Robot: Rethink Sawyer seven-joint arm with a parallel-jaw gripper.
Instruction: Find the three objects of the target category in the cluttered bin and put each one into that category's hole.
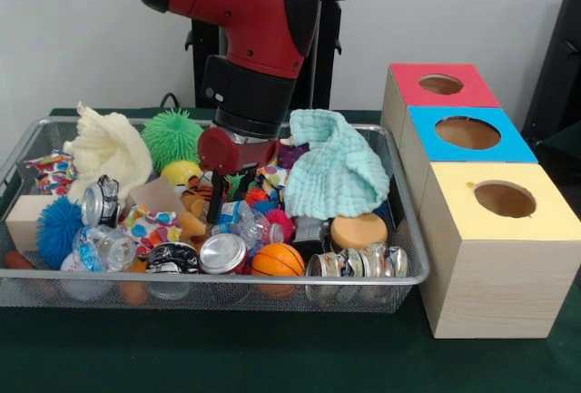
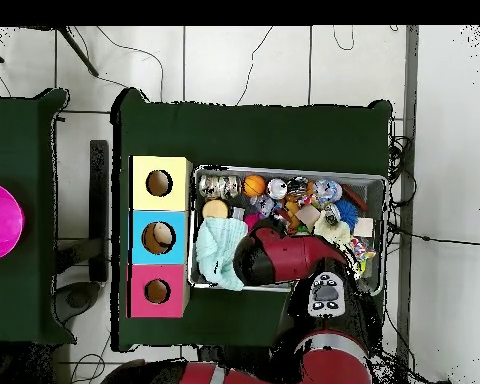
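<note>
The jaws [image 1: 224,201] are lowered into the middle of the bin [image 1: 272,279], their dark fingers reaching down among the toys just above a crumpled clear bottle [image 1: 243,222]. The fingers are seen set widely apart, but whether anything is held between them cannot be told, since the clutter hides their tips.

A second bottle [image 1: 102,250] is found lying at the bin's front corner, beside a blue spiky ball [image 1: 56,228] and a silver can [image 1: 223,253]. A third bottle cannot be picked out; it may be buried, perhaps under the pale green cloth [image 1: 332,168] or the cream cloth [image 1: 104,148].

The red-topped box [image 1: 442,84] stands on the worktop [image 1: 227,357] beside the bin, behind the blue-topped and yellow-topped boxes, and its hole [image 2: 157,291] is seen from overhead. No bottle is seen at the hole, so the task is judged to be at an early stage, with at least two bottles left to be moved.
</note>
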